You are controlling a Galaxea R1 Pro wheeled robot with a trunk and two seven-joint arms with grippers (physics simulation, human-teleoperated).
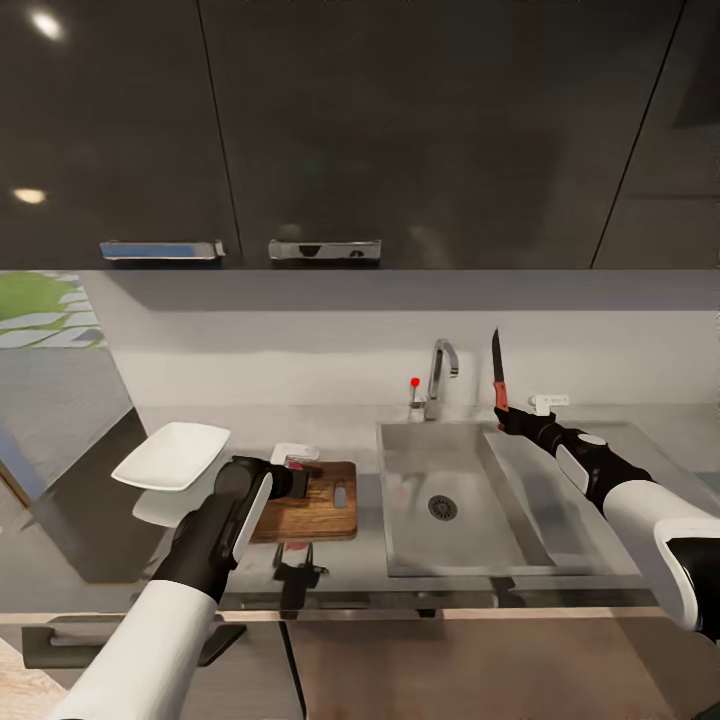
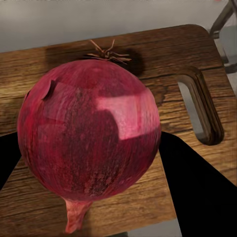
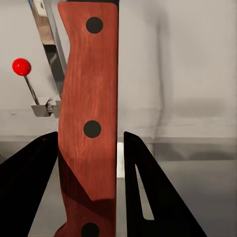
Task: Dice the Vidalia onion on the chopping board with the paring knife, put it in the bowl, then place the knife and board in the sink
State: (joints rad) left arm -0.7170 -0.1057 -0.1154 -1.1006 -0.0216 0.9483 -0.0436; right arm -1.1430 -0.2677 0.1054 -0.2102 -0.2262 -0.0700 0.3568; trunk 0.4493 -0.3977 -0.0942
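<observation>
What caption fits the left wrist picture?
Left claw holding the onion over the board.

Both arms wore the same livery: smooth white shells on the forearms, giving way to glossy black housings toward the wrists. The left arm (image 1: 190, 560) showed a long white sleeve section, then a black segment with a slim white panel inset along its side, ending in a rounded black wrist. The right arm (image 1: 640, 500) matched it, a bulbous white casing, a black joint band, and a small white oval plate on the dark wrist link. Up close, the fingers (image 3: 148, 197) were flat, matte black wedges, one with a narrow slot.
</observation>
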